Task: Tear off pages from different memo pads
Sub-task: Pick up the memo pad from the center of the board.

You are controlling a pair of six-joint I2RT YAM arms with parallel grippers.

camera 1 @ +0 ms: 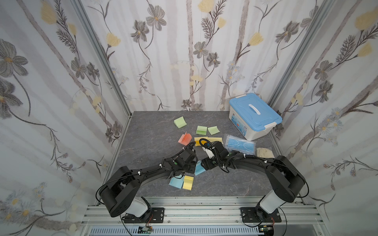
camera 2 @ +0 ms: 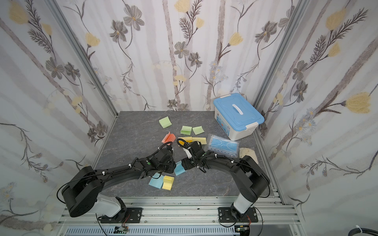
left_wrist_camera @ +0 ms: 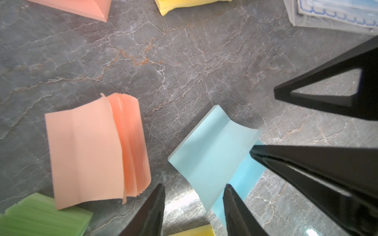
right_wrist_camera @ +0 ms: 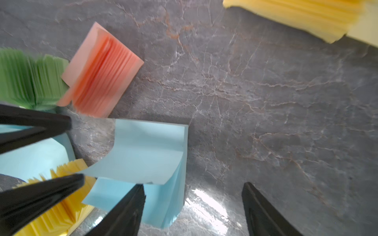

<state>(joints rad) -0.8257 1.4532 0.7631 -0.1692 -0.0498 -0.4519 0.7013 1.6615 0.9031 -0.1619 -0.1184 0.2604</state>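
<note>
"Two containers near the arms?"

"Yes. Well beyond the right gripper [right_wrist_camera: 194, 185] stands a white box [camera 1: 255, 132], its blue lid [camera 1: 241, 108] on, contents hidden. Nearer that gripper, a clear packet [camera 1: 227, 138] holds blue masks [camera 1: 241, 145]."

"And the jaws?"

"Both spread, pinching nothing. One right finger [right_wrist_camera: 131, 212] sits on the light blue memo pad [right_wrist_camera: 163, 204]; its top page [right_wrist_camera: 143, 153] curls toward the left gripper [left_wrist_camera: 194, 188]."
</note>
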